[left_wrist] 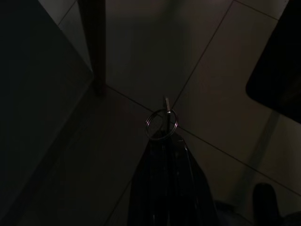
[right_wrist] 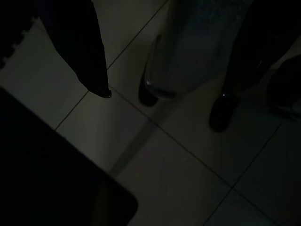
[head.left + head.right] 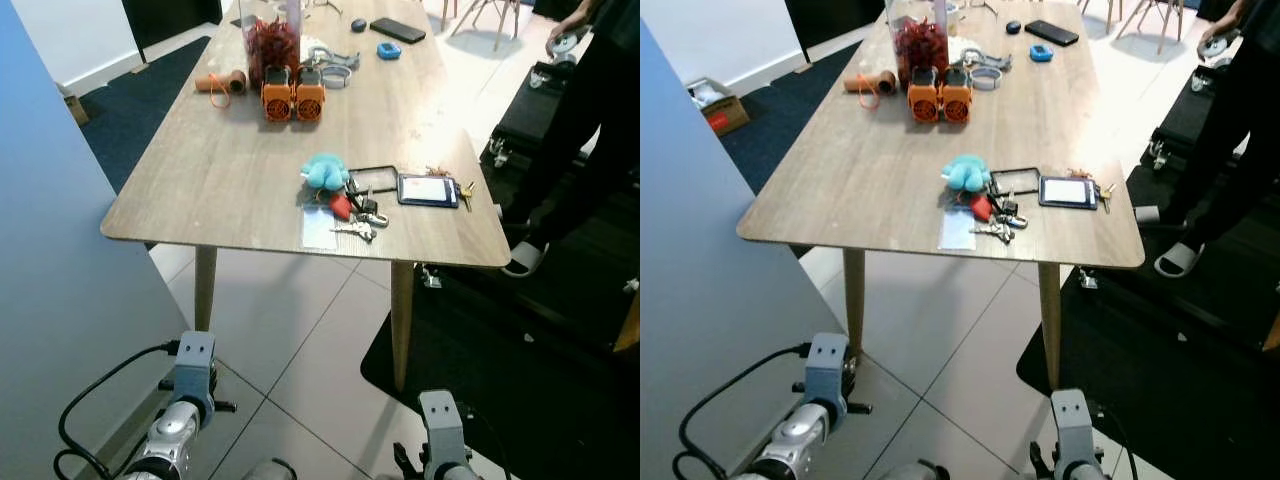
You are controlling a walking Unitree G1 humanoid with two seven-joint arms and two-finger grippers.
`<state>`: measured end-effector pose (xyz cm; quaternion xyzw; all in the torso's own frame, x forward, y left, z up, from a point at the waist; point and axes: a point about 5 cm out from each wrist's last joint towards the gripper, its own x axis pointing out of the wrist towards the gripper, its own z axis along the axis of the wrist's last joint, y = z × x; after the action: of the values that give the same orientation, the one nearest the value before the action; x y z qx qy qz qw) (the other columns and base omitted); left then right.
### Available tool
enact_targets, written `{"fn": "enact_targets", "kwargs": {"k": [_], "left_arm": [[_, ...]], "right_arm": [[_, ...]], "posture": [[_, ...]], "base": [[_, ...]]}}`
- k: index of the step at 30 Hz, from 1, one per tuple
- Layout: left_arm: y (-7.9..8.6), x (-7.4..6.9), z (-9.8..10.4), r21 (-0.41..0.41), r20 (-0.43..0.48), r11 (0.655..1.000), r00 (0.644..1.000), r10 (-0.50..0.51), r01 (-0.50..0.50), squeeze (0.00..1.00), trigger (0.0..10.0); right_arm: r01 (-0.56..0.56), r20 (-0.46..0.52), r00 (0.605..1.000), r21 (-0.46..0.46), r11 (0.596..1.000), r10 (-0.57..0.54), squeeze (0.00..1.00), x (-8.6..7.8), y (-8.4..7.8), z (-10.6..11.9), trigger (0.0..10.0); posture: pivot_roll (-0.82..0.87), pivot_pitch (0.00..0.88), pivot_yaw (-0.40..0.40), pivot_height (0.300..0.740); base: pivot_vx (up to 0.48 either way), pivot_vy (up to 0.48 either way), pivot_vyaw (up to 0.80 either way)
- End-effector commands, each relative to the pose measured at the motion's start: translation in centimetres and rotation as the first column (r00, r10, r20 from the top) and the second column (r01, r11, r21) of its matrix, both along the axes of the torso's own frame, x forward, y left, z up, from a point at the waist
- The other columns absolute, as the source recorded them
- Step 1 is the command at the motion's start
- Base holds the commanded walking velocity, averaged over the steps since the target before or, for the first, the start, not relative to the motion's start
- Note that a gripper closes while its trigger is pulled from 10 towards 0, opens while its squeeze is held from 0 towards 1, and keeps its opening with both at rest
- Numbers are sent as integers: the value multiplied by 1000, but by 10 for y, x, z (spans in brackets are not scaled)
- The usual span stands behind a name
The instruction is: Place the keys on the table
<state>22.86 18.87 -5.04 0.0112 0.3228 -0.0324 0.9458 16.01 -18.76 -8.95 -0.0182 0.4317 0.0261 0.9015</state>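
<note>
Below the wooden table, both arms are held low over the tiled floor. In the dim left wrist view, the left gripper is closed on a metal key ring, pinched between its black fingers; what hangs from the ring, probably the keys, cannot be made out in the dark. The right gripper is seen with its fingers spread apart and nothing between them. On the table's near edge a second bunch of keys is laid beside a teal plush toy, a white card and a card holder. A person is standing past the table's right end.
</note>
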Motion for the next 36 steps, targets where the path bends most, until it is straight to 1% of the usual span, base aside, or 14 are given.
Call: {"fn": "enact_targets", "kwargs": {"k": [1, 11, 16, 34, 36], "left_arm": [[-2, -4, -3, -14, -8, 1000, 1000, 3, -3, 0, 10000], [-2, -6, -3, -22, 1, 1000, 1000, 14, -14, 0, 10000], [-3, -5, -3, -41, 5, 999, 1000, 25, -25, 0, 10000], [0, -6, -3, -46, 8, 998, 999, 32, -31, 0, 10000], [0, -6, -3, -48, 8, 998, 999, 32, -32, 0, 10000]], "right_arm": [[8, -21, 1000, 5, 1000, -8, 0, -5, 1, -2, 10000], [6, -28, 1000, 8, 1000, -6, 0, -6, 2, -3, 10000], [6, -32, 999, 10, 1000, -5, 0, -8, 3, -4, 10000], [-2, -34, 999, 9, 1000, 2, 0, -9, 3, -4, 10000], [-4, -33, 999, 8, 1000, 4, 0, -8, 3, -4, 10000]], "posture": [[44, 88, -21, 740], [46, 92, -20, 740], [46, 94, -19, 740], [48, 97, -20, 740], [48, 97, -20, 740]], "base": [[0, 0, 0], [0, 0, 0], [0, 0, 0], [0, 0, 0], [-244, 0, 0]]}}
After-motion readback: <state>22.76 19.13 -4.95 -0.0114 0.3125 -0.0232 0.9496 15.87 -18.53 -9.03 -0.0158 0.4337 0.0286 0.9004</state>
